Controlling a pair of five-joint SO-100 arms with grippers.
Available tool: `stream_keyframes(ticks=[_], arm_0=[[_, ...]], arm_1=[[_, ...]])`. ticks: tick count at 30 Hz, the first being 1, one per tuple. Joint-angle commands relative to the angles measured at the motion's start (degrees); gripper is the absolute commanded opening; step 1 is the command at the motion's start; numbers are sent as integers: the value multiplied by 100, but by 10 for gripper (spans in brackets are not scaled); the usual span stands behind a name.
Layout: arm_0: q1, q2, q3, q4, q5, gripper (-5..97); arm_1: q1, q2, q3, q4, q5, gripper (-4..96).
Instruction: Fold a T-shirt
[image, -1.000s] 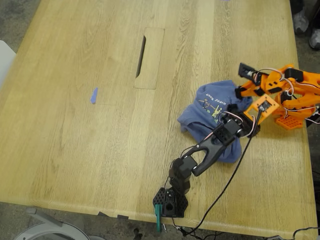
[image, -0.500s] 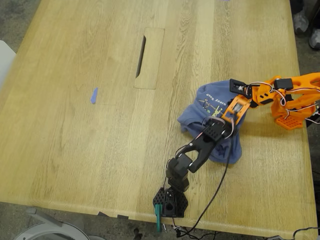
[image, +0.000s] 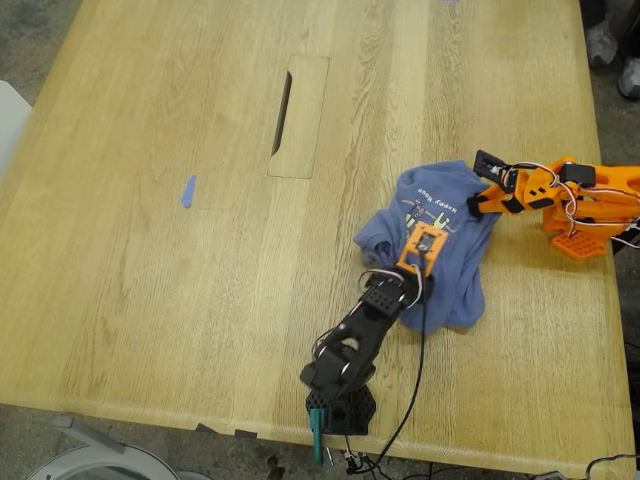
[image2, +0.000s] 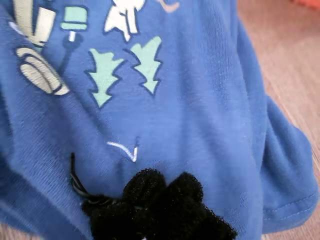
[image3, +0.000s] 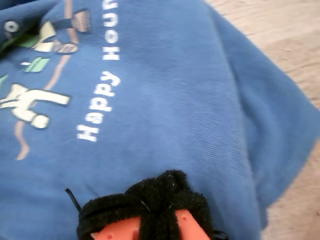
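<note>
Exterior view: T-shirt (image: 440, 250) crumpled, print facing up.

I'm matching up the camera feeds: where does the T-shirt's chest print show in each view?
Exterior view: the chest print sits mid-shirt toward the exterior view's right, just beyond the black arm's pincer.
First wrist view: the chest print shows green trees beyond the black pads.
Second wrist view: the chest print lies beside the "Happy" lettering.
Shared landmark: the slate-blue T-shirt itself.
</note>
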Motion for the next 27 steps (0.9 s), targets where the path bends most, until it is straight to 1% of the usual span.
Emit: stream_keyframes(ticks=[1, 5, 8, 13, 16, 19, 21, 24, 27], arm_0=[[-229, 861, 334, -44, -9, 2], [-519, 1723, 633, 527, 26, 2], [-545, 1995, 316, 1063, 62, 2], [-299, 1538, -932, 1802, 149, 3], [-88, 993, -1767, 1951, 193, 3], [53, 255, -2672, 1934, 246, 3], [62, -229, -3111, 1679, 255, 3], [-53, -879, -3349, 1020, 272, 3], [-229, -1591, -3384, 70, 281, 3]], arm_1=[[308, 325, 26, 237, 44, 3], [598, 527, -114, 519, 44, 3], [703, 202, -492, 492, 35, 3], [659, -1081, -1573, 62, -35, 2], [439, -1960, -2408, -70, -79, 2], [158, -2760, -3120, -229, -97, 2], [26, -3234, -3428, -439, -105, 2], [-105, -3955, -3630, -1037, -132, 2], [-193, -4693, -3665, -1854, -158, 2]])
